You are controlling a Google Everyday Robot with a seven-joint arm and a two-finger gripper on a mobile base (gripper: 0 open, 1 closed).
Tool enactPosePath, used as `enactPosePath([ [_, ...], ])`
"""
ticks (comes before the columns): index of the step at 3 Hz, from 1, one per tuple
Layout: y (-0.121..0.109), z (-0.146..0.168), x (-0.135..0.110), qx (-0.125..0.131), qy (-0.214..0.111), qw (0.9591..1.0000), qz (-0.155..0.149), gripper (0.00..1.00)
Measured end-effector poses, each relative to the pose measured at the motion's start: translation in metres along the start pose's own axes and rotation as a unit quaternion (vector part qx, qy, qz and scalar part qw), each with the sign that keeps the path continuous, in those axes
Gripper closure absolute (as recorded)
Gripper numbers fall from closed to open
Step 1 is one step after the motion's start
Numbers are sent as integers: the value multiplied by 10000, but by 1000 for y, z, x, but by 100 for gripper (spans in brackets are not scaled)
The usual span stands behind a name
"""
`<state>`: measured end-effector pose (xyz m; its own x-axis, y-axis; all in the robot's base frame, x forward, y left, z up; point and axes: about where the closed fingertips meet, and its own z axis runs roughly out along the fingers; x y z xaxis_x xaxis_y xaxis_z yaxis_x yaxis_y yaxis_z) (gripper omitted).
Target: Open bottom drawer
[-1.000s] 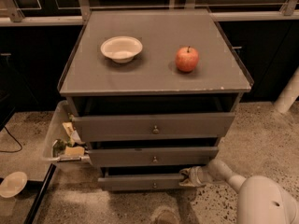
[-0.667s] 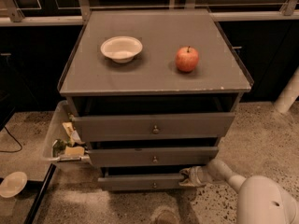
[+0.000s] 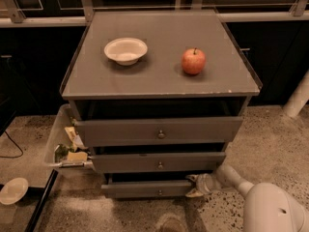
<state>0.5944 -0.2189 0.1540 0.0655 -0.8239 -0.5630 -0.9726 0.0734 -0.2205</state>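
Observation:
A grey cabinet has three drawers. The bottom drawer (image 3: 145, 188) is the narrowest front, low near the floor, with a small round knob (image 3: 160, 193) at its centre. It stands pulled out a little, with a dark gap above it. My gripper (image 3: 194, 186) is at the drawer's right end, its fingers touching the front's right edge. The white arm (image 3: 270, 209) runs off to the lower right. The middle drawer (image 3: 159, 161) and top drawer (image 3: 159, 131) sit above and are also slightly out.
A white bowl (image 3: 125, 50) and a red apple (image 3: 193, 61) sit on the cabinet top (image 3: 159, 81). A clear bin of snacks (image 3: 65, 144) stands left of the drawers. A white plate (image 3: 13, 191) lies at the lower left. A white post (image 3: 298, 96) stands at right.

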Motion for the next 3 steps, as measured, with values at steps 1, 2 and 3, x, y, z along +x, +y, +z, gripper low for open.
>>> enactPosePath([
  [1,-1,-2,-2,0,0,10000,0,65],
  [2,7,-9,0,-7,8,10000,34,88],
  [3,9,-11,-1,-8,9,10000,36,100],
])
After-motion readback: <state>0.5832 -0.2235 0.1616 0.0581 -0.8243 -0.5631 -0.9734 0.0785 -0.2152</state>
